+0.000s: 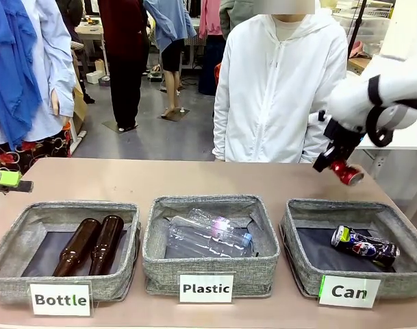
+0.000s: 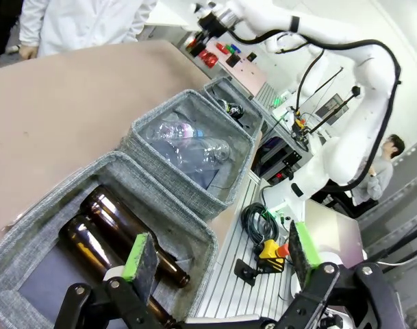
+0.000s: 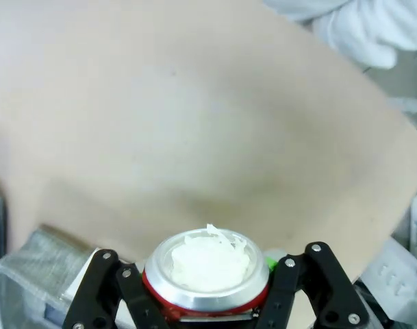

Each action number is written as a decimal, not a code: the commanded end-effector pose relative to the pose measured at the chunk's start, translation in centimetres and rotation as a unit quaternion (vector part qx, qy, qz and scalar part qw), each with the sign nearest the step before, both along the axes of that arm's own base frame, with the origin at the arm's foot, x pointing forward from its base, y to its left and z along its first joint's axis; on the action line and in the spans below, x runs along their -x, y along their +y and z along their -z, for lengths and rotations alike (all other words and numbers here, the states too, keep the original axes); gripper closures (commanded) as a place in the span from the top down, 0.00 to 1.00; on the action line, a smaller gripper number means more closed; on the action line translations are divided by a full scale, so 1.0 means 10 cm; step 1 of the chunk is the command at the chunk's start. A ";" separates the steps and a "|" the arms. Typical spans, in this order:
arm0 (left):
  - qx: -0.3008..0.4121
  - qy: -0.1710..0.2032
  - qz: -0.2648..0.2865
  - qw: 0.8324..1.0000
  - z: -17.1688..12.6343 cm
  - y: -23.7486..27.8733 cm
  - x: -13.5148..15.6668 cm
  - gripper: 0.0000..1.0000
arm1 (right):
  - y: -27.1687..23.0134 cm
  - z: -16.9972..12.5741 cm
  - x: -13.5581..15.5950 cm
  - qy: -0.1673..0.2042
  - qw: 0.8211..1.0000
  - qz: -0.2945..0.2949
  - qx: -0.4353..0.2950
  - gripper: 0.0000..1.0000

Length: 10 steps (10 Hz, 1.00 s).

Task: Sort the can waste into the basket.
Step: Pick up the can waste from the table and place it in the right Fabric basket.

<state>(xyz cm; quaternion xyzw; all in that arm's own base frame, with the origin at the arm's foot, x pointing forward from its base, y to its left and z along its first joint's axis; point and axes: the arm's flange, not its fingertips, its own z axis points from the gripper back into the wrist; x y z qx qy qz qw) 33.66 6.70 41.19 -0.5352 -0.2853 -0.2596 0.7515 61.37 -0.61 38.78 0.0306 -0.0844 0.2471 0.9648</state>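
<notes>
Three square grey fabric baskets stand in a row along the near edge of the brown desk point(image 1: 194, 179).
- Left: basket labelled "Bottle" point(image 1: 13, 236), holding two brown glass bottles point(image 1: 92, 245) lying side by side.
- Middle: basket labelled "Plastic" point(image 1: 157, 257), holding clear plastic bottles point(image 1: 208, 233).
- Right: basket labelled "Can" point(image 1: 298, 264), dark floor; a crushed dark blue-black can point(image 1: 364, 245) lies on its side inside.

Right hand point(image 1: 339, 166): raised above the desk just beyond the far edge of the "Can" basket, fingers pinching a shiny red can with a silver end point(image 3: 207, 274) from both sides.

Left hand point(image 2: 222, 257): fingers spread wide with nothing between them, hanging over the "Bottle" basket at the far left.

One person in a white hooded jacket point(image 1: 280, 89) stands at the far side of the desk.
</notes>
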 end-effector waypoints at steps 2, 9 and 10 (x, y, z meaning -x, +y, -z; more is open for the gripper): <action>0.001 -0.004 0.004 1.000 -0.01 0.01 0.03 1.00 | 0.06 -0.77 0.70 0.000 0.996 -0.081 0.026 0.00; 0.001 -0.004 0.004 1.000 -0.01 0.01 0.03 1.00 | 0.40 -0.65 2.24 0.079 0.834 -0.545 -0.010 0.00; 0.001 -0.004 0.004 1.000 -0.01 0.01 0.03 1.00 | 0.38 -0.64 2.27 0.067 0.837 -0.543 -0.017 0.00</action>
